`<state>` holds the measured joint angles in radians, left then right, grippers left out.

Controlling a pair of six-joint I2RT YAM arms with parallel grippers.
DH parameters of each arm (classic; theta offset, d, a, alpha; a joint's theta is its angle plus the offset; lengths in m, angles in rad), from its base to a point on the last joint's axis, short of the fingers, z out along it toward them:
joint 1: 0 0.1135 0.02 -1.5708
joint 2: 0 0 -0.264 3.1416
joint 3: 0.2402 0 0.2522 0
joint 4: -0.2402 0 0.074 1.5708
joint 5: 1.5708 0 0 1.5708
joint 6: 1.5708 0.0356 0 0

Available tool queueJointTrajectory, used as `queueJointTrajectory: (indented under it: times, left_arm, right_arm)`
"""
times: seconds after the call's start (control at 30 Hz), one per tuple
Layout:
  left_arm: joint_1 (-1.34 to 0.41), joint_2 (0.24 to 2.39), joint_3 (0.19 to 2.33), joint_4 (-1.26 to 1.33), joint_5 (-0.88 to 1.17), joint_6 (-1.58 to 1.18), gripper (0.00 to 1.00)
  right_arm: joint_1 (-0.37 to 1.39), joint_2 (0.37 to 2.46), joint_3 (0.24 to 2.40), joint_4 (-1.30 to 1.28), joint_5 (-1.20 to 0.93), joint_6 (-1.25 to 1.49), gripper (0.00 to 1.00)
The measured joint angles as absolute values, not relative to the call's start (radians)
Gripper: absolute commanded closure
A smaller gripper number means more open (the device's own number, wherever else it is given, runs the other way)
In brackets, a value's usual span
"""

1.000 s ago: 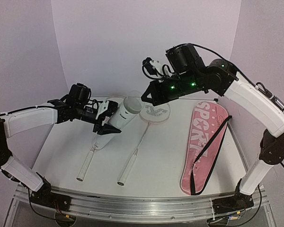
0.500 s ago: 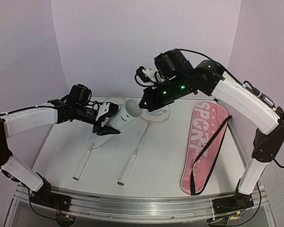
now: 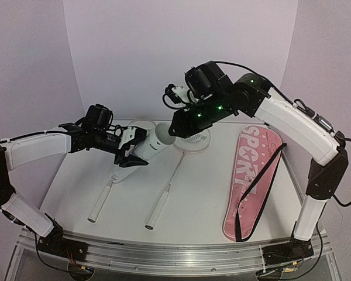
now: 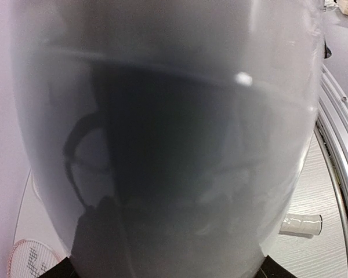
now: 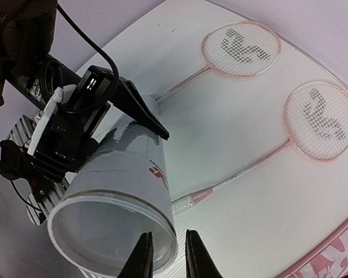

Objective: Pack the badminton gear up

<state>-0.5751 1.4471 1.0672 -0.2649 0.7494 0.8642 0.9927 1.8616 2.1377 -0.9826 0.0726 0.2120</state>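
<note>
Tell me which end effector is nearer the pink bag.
Right. The right end effector hangs at the mouth of the tube, left of the pink bag; the left end effector grips the tube farther left.

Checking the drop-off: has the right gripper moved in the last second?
Yes. The right gripper has shifted left and lower, away from the pink bag, to the tube's mouth.

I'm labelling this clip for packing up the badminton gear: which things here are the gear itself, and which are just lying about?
Gear: slim racket with pale oval frame and dark string logo; second matching racket.
Also gear: tall white cylindrical tube, held by the left gripper; long pink SPORT bag with black strap, lying untouched.
</note>
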Motion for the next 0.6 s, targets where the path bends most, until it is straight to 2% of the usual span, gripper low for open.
queueJointTrajectory:
  times: [0.1, 0.3, 0.6]
  left_arm:
    - [-0.575, 1.447, 1.067, -0.265, 0.749, 0.865, 0.97]
    - [-0.574, 1.447, 1.067, -0.266, 0.756, 0.868, 0.97]
    - [-0.569, 1.447, 1.067, -0.266, 0.772, 0.895, 0.97]
  right_arm:
    - [0.993, 1.863, 2.14, -0.989, 0.072, 0.206, 0.69]
    - [0.993, 1.864, 2.142, -0.992, 0.076, 0.201, 0.53]
    - [0.993, 1.891, 2.18, -0.993, 0.075, 0.183, 0.51]
